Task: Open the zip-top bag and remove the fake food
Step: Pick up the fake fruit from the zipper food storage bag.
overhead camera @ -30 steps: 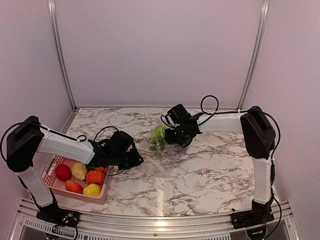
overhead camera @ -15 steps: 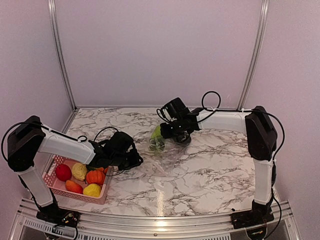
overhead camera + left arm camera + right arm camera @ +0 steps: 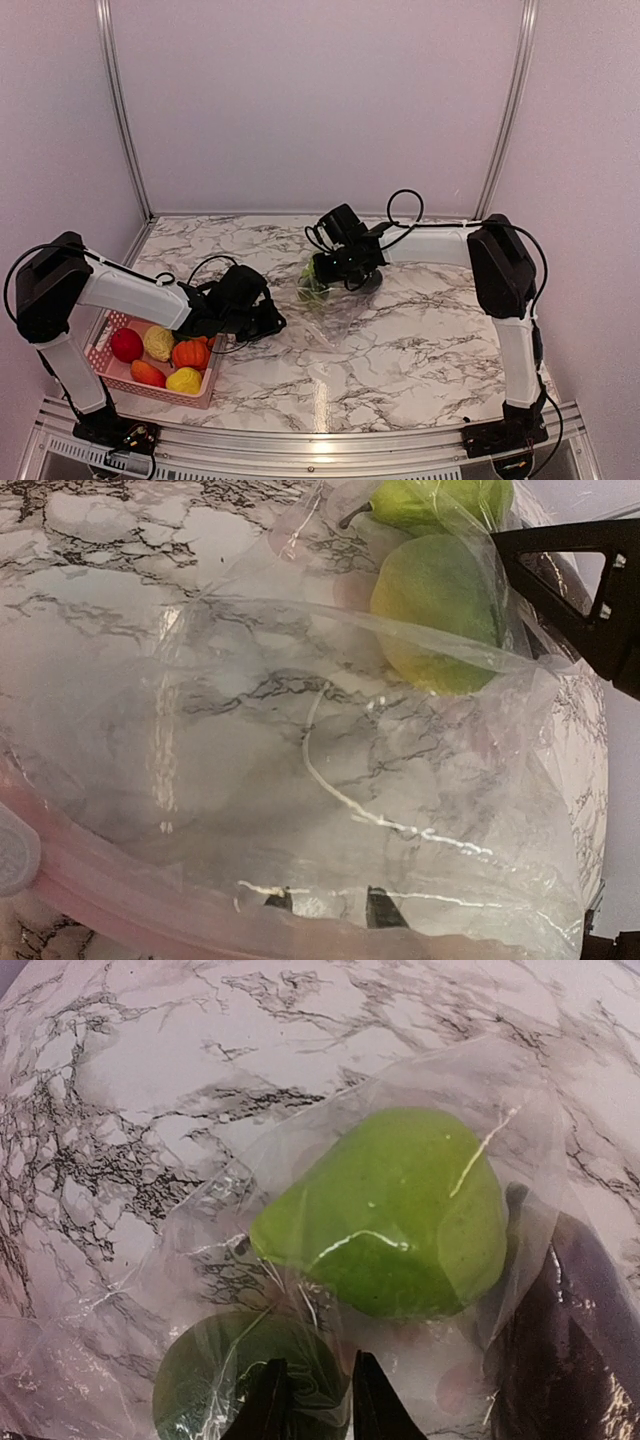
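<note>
The clear zip-top bag (image 3: pixel 333 310) lies crumpled on the marble between my two grippers. My left gripper (image 3: pixel 268 322) is partly open at the bag's near end. In the left wrist view its fingertips (image 3: pixel 385 908) show through the plastic above the pink zip strip (image 3: pixel 150 905). My right gripper (image 3: pixel 325 274) is slightly open over the far end, with wrinkled film below its tips (image 3: pixel 312 1400). Fake food is still inside the bag: a light green piece (image 3: pixel 390 1215), a dark green round one (image 3: pixel 230 1380) and a dark purple eggplant (image 3: pixel 575 1340).
A pink mesh basket (image 3: pixel 108 372) stands at the front left, beside the left arm. It holds a red apple (image 3: pixel 126 344), an orange pumpkin (image 3: pixel 190 353), a yellow lemon (image 3: pixel 184 380) and other pieces. Aluminium frame posts line the back wall.
My right gripper has moved slightly left over the bag's far end and closed partway, partly covering the green pieces from above. The left arm has stayed put.
</note>
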Controlling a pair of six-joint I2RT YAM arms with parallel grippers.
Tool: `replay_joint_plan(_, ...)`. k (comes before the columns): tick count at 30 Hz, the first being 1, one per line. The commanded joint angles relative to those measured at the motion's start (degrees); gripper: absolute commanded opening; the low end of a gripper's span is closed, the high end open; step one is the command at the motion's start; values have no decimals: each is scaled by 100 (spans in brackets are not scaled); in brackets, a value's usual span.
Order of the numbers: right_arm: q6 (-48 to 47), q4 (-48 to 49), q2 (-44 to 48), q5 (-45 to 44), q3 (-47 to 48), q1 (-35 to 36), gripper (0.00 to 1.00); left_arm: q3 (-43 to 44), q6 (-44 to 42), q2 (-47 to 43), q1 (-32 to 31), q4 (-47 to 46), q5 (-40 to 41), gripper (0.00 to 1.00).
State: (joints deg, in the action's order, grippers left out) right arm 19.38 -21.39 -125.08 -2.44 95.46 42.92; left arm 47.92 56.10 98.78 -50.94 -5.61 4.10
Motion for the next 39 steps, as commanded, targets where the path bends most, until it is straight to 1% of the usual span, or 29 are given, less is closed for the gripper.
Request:
replay_joint_plan(1,-56,-131,-158,72,71,48,23,-28,-146,106,22,-124,-3,29)
replay_joint_plan(6,-115,-59,1,96,-184,90,32,-17,-201,124,27,-205,-76,33)
replay_joint_plan(10,-95,-30,26,64,-337,101,33,-20,-254,124,23,-301,-125,34)
replay_joint_plan(17,-33,-74,-62,128,-240,95,22,39,-320,149,26,-371,-184,35)
replay_joint_plan(22,-9,-150,-202,172,-27,94,17,85,-349,166,23,-373,-207,36)
replay_joint_plan(28,25,-201,-260,438,86,111,14,110,-379,183,24,-397,-226,37)
replay_joint_plan(33,84,-146,-294,458,-3,91,15,158,-415,209,24,-441,-247,38)
replay_joint_plan(37,178,-168,-387,488,88,39,14,173,-428,212,23,-450,-260,39)
replay_joint_plan(39,223,-208,-426,509,156,16,12,178,-433,216,27,-450,-260,39)
